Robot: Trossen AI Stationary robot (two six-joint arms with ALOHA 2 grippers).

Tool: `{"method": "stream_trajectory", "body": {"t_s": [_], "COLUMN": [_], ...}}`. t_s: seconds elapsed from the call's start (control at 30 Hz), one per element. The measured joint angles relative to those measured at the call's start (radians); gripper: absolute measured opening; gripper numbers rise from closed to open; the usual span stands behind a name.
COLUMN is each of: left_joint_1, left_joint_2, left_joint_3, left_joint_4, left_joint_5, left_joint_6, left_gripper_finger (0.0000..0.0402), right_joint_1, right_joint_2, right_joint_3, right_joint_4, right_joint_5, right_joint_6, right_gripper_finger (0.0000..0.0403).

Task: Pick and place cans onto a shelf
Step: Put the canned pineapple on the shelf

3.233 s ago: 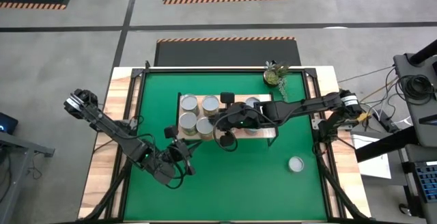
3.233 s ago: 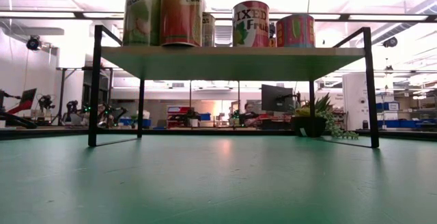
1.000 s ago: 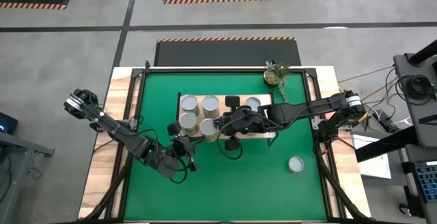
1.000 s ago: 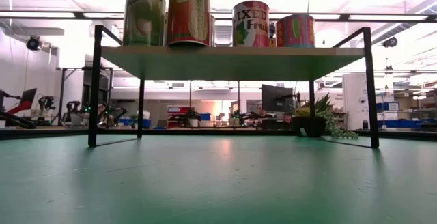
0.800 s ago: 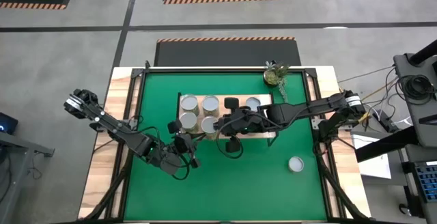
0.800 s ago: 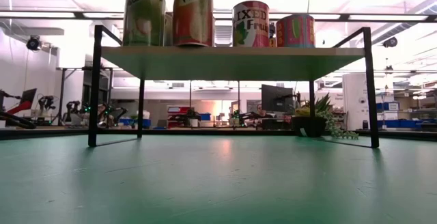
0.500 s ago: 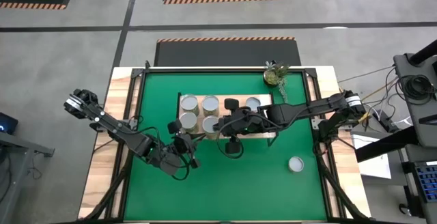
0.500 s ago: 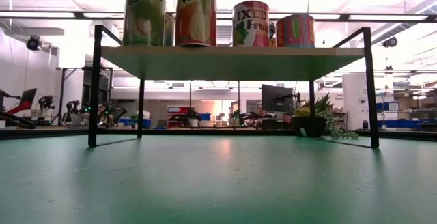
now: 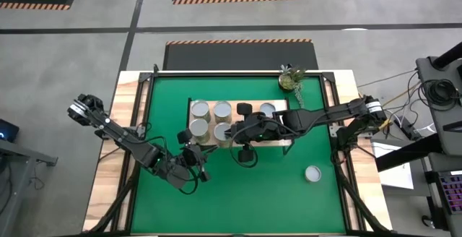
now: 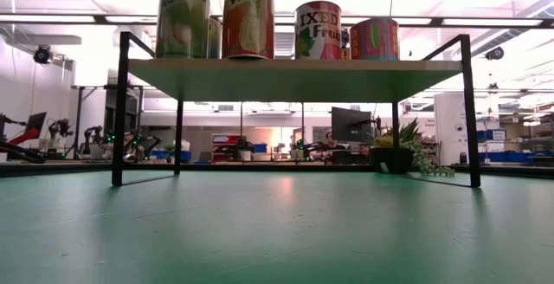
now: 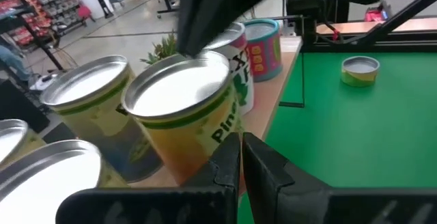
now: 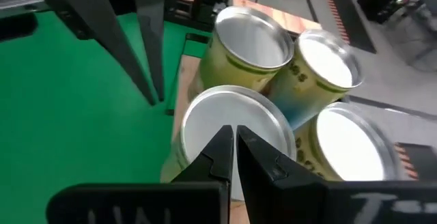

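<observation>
The shelf point(image 9: 284, 141) stands mid-mat with several cans on its wood top. The near one, labelled Pineapple point(image 10: 249, 17), has a silver top point(image 12: 229, 115). My right gripper point(image 9: 232, 131) reaches in from the right, shut, its tips on that top. My left gripper point(image 11: 239, 145), also shut, hangs off the shelf's near edge and points at the same can's side point(image 11: 205, 125). One short can point(image 9: 312, 173) stands on the mat near the right. My right gripper sets its shut fingertips point(image 11: 188, 36) on the Pineapple can's silver top, at its rim point(image 11: 179, 59). The fingers slant down from the table's right. The can stands upright on the shelf. My left gripper's tips are close to the can's side; whether they touch it I cannot tell.
A small potted plant point(image 9: 290, 79) stands at the mat's far right corner. Other cans point(image 9: 199, 110) crowd the shelf's left half, close beside the Pineapple can. Bare green mat point(image 9: 267, 194) lies between the shelf and the table's near edge.
The Pineapple can has slid a little toward the table's right along the shelf and turned about, showing more of its label. My right gripper stayed shut over it and rolled slightly.
</observation>
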Motion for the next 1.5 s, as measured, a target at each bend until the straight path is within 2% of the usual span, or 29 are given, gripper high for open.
{"method": "stream_trajectory", "body": {"t_s": [0.13,0.27,0.43,0.67,1.2,1.37,1.5], "left_joint_1": [0.003,0.004,0.005,0.022,0.035,0.034,0.034], "left_joint_2": [0.034,0.069,0.080,0.081,0.084,0.084,0.084], "left_joint_3": [0.000,0.000,0.000,0.000,0.000,0.000,0.000], "left_joint_4": [0.053,0.114,0.146,0.168,0.168,0.168,0.151], "left_joint_5": [0.011,0.010,-0.044,-0.045,-0.047,-0.047,-0.047], "left_joint_6": [0.025,0.070,0.078,0.076,0.068,0.061,0.052], "left_gripper_finger": [0.0000,0.0000,0.0000,0.0000,0.0000,0.0000,0.0000], "right_joint_1": [0.000,-0.003,-0.003,-0.009,-0.002,-0.002,0.003], "right_joint_2": [0.000,-0.002,-0.003,-0.002,-0.002,-0.002,-0.001], "right_joint_3": [0.036,0.081,0.087,0.046,0.044,0.044,0.044], "right_joint_4": [-0.055,-0.158,-0.220,-0.209,-0.203,-0.202,-0.202], "right_joint_5": [0.089,0.116,0.117,0.116,0.103,0.044,0.036], "right_joint_6": [-0.022,-0.019,0.012,0.018,0.058,0.071,0.072], "right_gripper_finger": [0.0009,0.0009,0.0009,0.0009,0.0009,0.0009,0.0009]}}
